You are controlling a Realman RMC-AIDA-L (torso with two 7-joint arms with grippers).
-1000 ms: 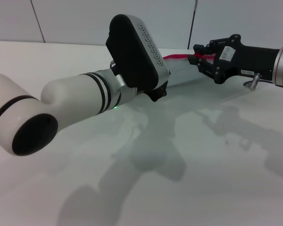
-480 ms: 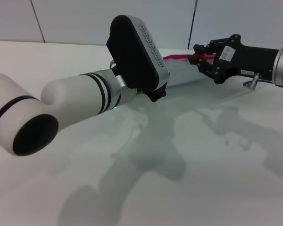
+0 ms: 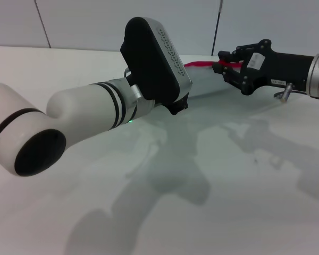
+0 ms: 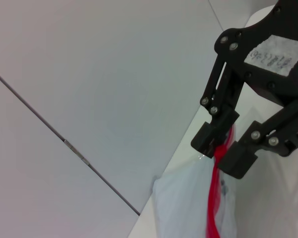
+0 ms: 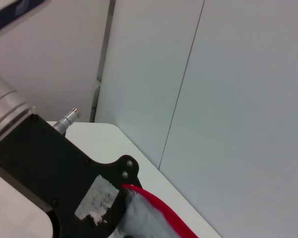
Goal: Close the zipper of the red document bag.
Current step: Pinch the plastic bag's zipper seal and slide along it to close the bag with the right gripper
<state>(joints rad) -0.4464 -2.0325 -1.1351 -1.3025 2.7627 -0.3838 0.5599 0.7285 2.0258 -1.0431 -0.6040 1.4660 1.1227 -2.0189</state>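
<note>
Red zipper [image 3: 202, 64] runs along the far edge of the pale bag [image 3: 207, 82], which hangs above the white table [image 3: 202, 175]. Right hand [image 3: 221, 65] is clamped on the zipper at the bag's right end. Left hand [image 3: 173, 106] sits on the bag's left part; its fingers are together.

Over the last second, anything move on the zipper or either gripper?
No visible change. The right gripper stays pinched on the zipper at the far edge of the bag. The left gripper stays at the bag's other end, its fingers together, and the bag hangs where it did.
</note>
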